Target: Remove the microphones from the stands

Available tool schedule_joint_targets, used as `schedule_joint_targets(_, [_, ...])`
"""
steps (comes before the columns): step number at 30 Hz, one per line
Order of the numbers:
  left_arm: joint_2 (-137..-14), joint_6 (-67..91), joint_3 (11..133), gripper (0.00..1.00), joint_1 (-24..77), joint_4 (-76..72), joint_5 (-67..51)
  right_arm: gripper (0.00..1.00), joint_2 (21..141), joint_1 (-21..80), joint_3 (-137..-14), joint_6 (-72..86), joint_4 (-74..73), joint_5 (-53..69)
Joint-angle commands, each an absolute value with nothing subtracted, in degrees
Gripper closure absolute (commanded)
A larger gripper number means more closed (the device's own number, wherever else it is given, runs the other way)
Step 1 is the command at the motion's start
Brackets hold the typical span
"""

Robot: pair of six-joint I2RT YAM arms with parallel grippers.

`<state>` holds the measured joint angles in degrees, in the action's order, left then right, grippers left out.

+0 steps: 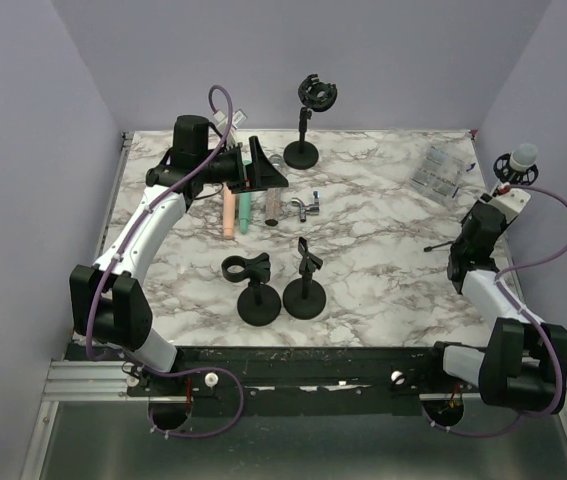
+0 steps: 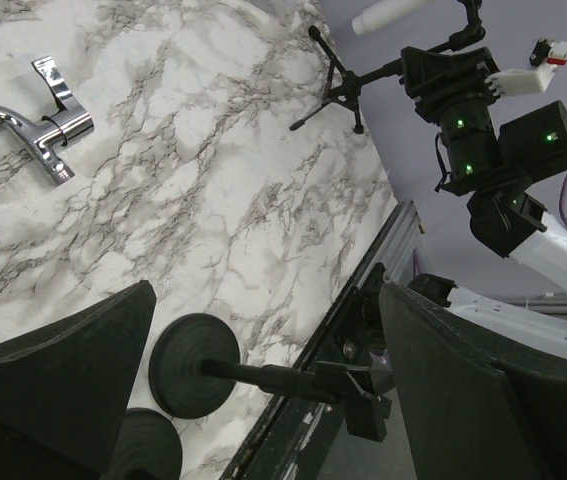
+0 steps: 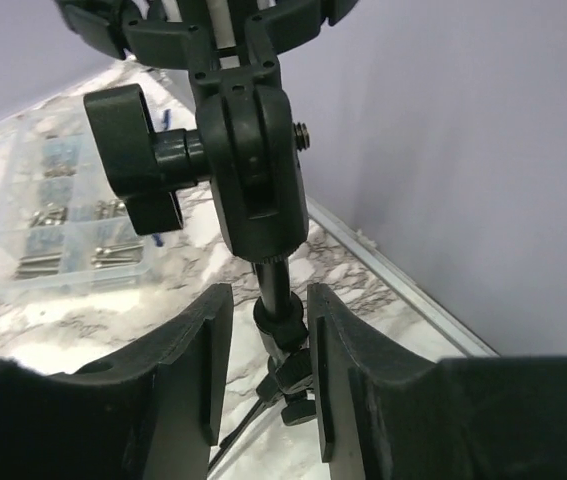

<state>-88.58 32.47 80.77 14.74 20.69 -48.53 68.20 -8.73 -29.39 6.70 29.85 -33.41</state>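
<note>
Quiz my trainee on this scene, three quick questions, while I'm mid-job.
1. True or false: the left gripper holds something.
2. What stands between the right gripper's jaws? A) stand B) screw box C) pink tube
3. Where is the mic?
Key: 1 false, it is open and empty. 2 A. 3 In its mount atop the stand.
</note>
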Motion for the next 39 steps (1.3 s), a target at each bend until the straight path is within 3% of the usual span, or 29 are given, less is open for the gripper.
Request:
schedule_joint_targets(1, [-87.1,32.2,81.5,0.01,15.0,20.2,-49.1,0.59,65.2,-8.8,-27.9,8.0,31.2,-26.9])
schedule_joint_targets(15, [-87.4,32.0,81.5,0.01,15.0,20.2,-48.8,0.74,56.5,-8.0,-24.3,14.1,21.1,-8.0])
schedule_joint_targets(22, [-88.1,30.7,81.9,0.01,15.0,21.6,-47.4,0.79,54.7,-6.4,-23.1,13.6,21.4,-4.8])
schedule_joint_targets(24, [-88.4,30.4,82.0,0.02,15.0,21.9,-47.0,0.70,54.5,-6.4,-23.2,14.4,20.5,-8.6])
schedule_joint_targets(26, [-88.5,30.2,82.3,0.02,15.0,22.3,-47.0,0.53,54.1,-6.4,-22.7,16.2,19.7,-15.7])
schedule_joint_targets(31, [-87.9,29.7,82.1,0.01,15.0,22.4,-46.4,0.32,55.5,-6.3,-23.6,18.1,16.5,-29.1])
schedule_joint_targets(39, [-88.6,30.5,82.1,0.01,15.1,21.8,-47.5,0.13,62.1,-6.4,-27.9,13.7,23.1,-33.9])
